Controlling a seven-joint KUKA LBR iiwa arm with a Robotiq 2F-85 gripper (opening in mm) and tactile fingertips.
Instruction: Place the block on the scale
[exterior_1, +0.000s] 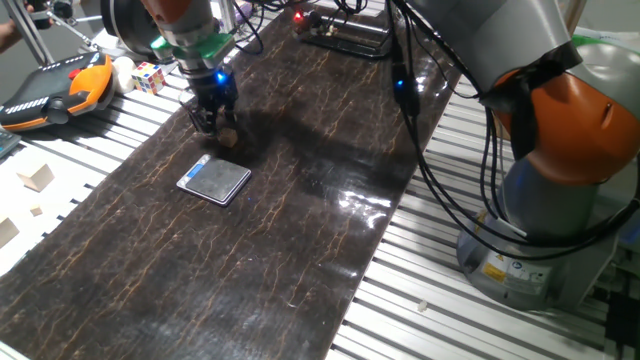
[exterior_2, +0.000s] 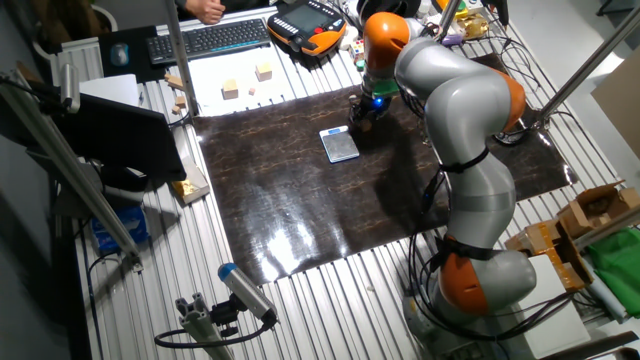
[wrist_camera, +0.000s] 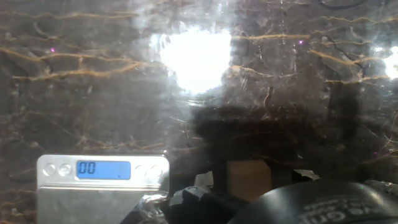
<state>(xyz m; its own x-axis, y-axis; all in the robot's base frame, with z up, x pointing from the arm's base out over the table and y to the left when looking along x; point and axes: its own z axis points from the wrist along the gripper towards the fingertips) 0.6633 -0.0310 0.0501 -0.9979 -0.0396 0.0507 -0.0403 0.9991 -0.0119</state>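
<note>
**So, hand's at the block, right beside the scale**

Looks like the hand (exterior_1: 216, 122) is low over the dark tabletop (exterior_1: 300, 230), fingers open by the little tan block (wrist_camera: 249, 178). It's just beside the scale (exterior_1: 214, 180), not over it. Scale's flat on the mat, display reading 00. Puzzle cube (exterior_1: 149, 76) sits off by the orange pendant (exterior_1: 58, 88).

In the hand view the scale (wrist_camera: 102, 186) is cut off below, and the block (wrist_camera: 249, 179) is partly hidden.
</note>
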